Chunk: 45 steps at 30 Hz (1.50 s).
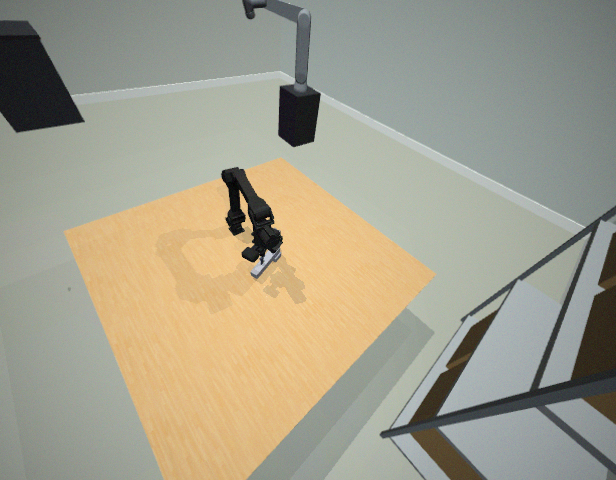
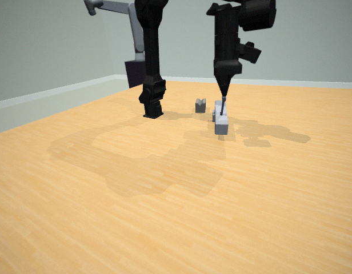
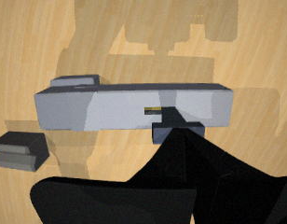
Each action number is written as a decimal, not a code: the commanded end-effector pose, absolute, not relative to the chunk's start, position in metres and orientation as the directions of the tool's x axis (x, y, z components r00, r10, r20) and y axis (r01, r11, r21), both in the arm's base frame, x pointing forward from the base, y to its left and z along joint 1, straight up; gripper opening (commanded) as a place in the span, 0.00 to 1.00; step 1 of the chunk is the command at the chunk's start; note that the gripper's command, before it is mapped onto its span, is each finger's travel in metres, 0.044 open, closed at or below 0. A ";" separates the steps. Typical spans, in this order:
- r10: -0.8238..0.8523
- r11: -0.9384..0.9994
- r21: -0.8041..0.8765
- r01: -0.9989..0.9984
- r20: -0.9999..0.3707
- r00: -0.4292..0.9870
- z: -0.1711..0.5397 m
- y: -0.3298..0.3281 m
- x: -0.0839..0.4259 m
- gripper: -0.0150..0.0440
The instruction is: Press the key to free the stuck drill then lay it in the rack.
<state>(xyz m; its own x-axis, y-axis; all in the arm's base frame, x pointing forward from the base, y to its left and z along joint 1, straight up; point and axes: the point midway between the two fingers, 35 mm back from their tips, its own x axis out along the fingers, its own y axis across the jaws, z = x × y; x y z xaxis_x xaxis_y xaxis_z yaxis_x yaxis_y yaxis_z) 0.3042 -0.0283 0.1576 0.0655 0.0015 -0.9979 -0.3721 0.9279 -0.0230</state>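
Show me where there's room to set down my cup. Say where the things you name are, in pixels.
The broadest room on the wooden top [image 1: 220,361] [image 2: 140,230] [image 3: 22,42] lies between the pale block [image 1: 256,273] [image 2: 221,129] [image 3: 120,107] and the exterior view's near edge. It's crowded around that block: the gripper [image 1: 263,251] [image 2: 224,95] [image 3: 179,134] is right above, with the notched rack [image 2: 200,108] [image 3: 37,151] nearby.
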 end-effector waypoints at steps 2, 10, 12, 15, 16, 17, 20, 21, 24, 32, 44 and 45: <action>-0.002 0.930 -0.012 -0.368 -1.000 0.028 0.145 -0.031 0.299 0.25; -0.002 0.930 -0.012 -0.368 -1.000 0.028 0.143 -0.031 0.297 0.25; -0.002 0.930 -0.012 -0.368 -1.000 0.028 0.142 -0.031 0.297 0.25; -0.002 0.930 -0.012 -0.368 -1.000 0.028 0.141 -0.031 0.297 0.25; -0.002 0.930 -0.012 -0.368 -1.000 0.028 0.140 -0.031 0.297 0.25; -0.002 0.930 -0.012 -0.368 -1.000 0.028 0.140 -0.031 0.297 0.25; -0.002 0.930 -0.012 -0.368 -1.000 0.028 0.139 -0.031 0.297 0.25; -0.002 0.930 -0.012 -0.368 -1.000 0.028 0.139 -0.031 0.297 0.25; -0.002 0.930 -0.012 -0.368 -1.000 0.028 0.138 -0.032 0.297 0.25; -0.002 0.930 -0.012 -0.368 -1.000 0.028 0.135 -0.032 0.297 0.25; -0.002 0.930 -0.012 -0.368 -1.000 0.028 0.131 -0.032 0.297 0.25; -0.002 0.930 -0.012 -0.368 -1.000 0.028 0.130 -0.032 0.297 0.25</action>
